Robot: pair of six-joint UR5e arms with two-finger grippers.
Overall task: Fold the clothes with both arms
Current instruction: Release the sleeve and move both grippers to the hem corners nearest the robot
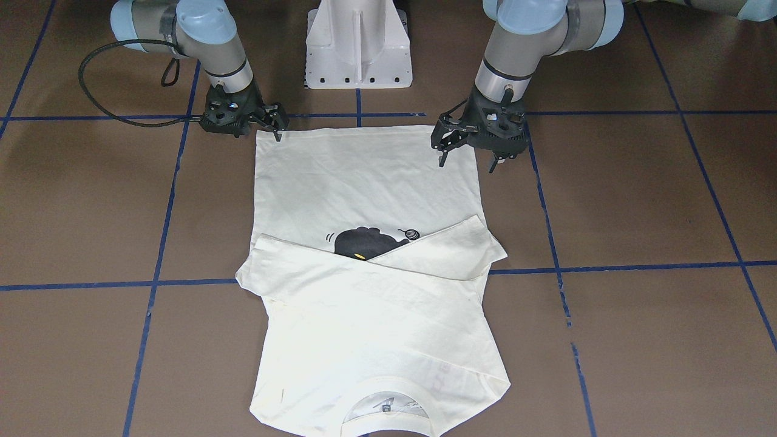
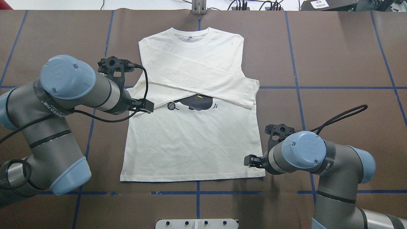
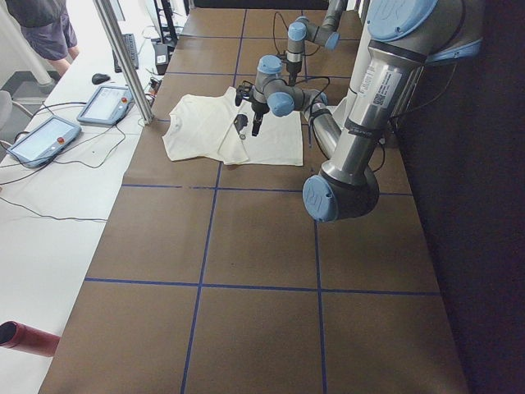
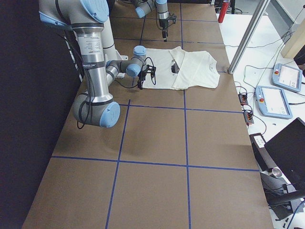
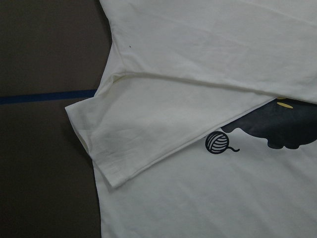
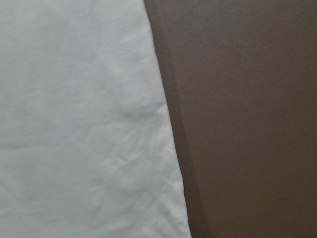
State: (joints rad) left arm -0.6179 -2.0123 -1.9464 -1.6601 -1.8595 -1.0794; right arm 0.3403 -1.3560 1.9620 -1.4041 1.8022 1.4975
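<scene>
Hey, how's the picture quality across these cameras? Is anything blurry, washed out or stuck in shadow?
Right wrist view: soft and flat, the T-shirt reads greyish, and a faint shadow runs beside its edge on the table. Left wrist view: sharp, with the yarn-ball print crisp. Front-facing view: even light, with soft shadows darkening the top corners. Exterior left view: the right side falls to near black.

The shirt [image 2: 190, 146] lies flat on the surface [image 2: 334, 63], collar far from the robot, sleeves [image 2: 206, 82] crossed over it. The left tool [image 1: 466, 159] is above its left edge, the right tool [image 1: 274, 126] at its near right corner.
</scene>
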